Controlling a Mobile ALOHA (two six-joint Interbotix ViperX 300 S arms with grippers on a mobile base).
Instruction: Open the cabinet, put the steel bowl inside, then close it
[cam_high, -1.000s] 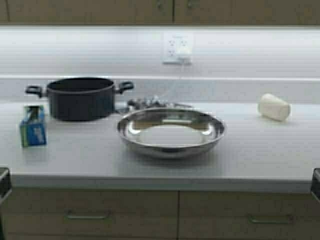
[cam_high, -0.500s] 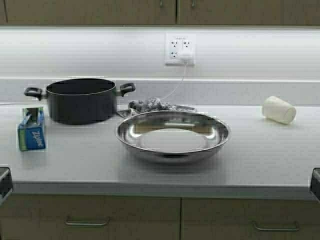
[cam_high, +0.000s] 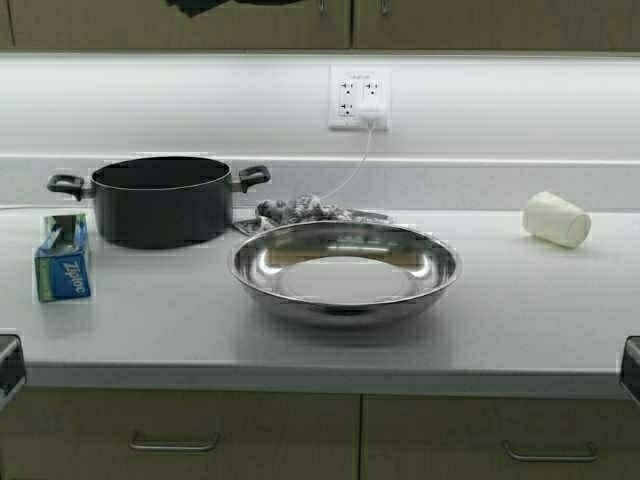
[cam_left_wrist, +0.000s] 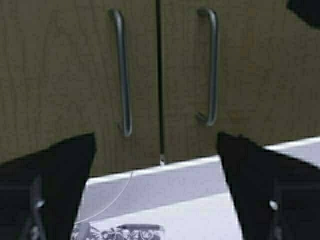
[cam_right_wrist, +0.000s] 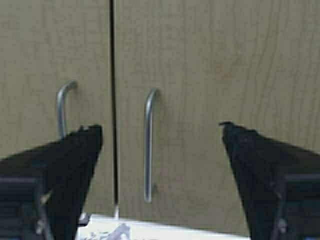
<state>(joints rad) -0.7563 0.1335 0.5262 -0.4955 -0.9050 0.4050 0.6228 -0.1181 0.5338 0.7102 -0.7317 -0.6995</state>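
The steel bowl (cam_high: 345, 272) sits empty on the white counter (cam_high: 520, 320), in the middle, with no gripper near it. The cabinet (cam_high: 450, 25) hangs above, both doors shut. Both my grippers are raised in front of its doors. My left gripper (cam_left_wrist: 156, 137) is open, facing the seam between the two bar handles (cam_left_wrist: 122, 75) and apart from them. My right gripper (cam_right_wrist: 161, 127) is also open, with the right door's handle (cam_right_wrist: 148, 145) between its fingers' line of sight, not touched. A dark bit of an arm (cam_high: 235, 5) shows at the high view's top edge.
A black two-handled pot (cam_high: 160, 198) stands left of the bowl, with a blue bag box (cam_high: 62, 258) in front of it. A patterned cloth (cam_high: 305, 211) lies behind the bowl. A white cup (cam_high: 556, 218) lies at the right. A wall outlet (cam_high: 358, 97) has a cord plugged in.
The robot has moved slightly forward, so the scene looks a bit larger. A dark part of an arm has come into the top of the high view.
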